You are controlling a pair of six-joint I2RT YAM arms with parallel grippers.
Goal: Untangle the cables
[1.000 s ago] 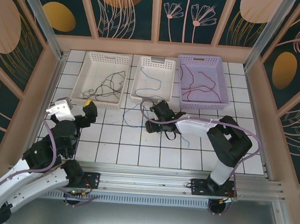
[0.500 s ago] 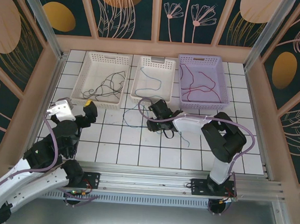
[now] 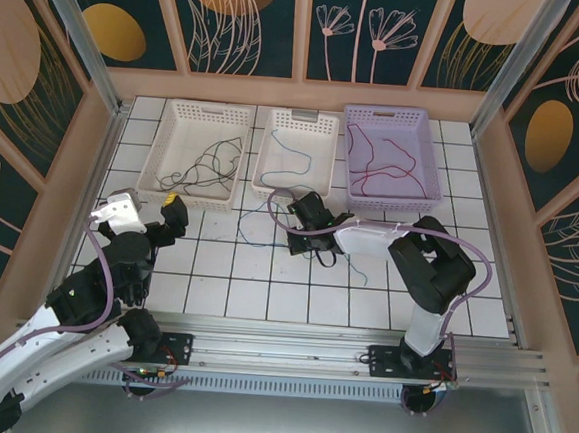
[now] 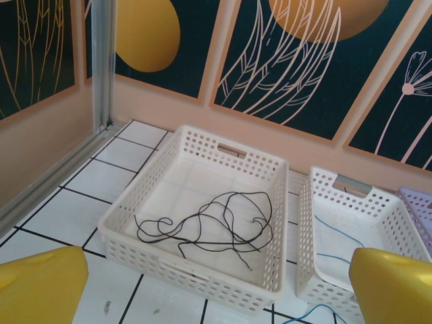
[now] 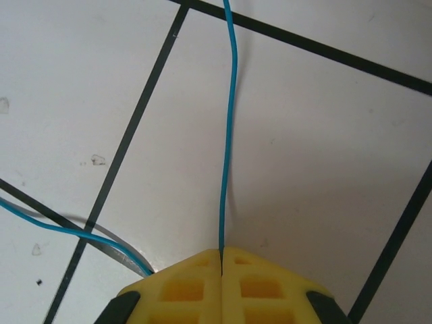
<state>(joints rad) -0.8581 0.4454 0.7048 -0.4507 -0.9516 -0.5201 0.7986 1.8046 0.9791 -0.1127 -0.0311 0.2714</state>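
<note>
My right gripper [image 5: 221,253] is shut on a thin blue cable [image 5: 229,135], which runs straight away from the yellow fingertips across the white tiles. From above, that gripper [image 3: 294,217] sits low on the floor just in front of the middle basket. A second blue strand [image 5: 61,228] curves past on the left. Black cables [image 4: 223,223] lie loose in the left white basket [image 4: 202,273]. Red cables [image 3: 384,164] lie in the lilac basket [image 3: 435,168]. My left gripper [image 4: 216,290] hangs open in front of the left basket, holding nothing.
The middle white basket [image 3: 265,159] holds a blue cable [image 3: 296,159]. All three baskets stand in a row at the back of the tiled floor. Another blue strand [image 3: 361,272] trails on the tiles right of the right gripper. Wooden walls close in both sides.
My right gripper's jaws have closed on the blue cable, and the arm has shifted slightly left. The left arm has stayed where it was.
</note>
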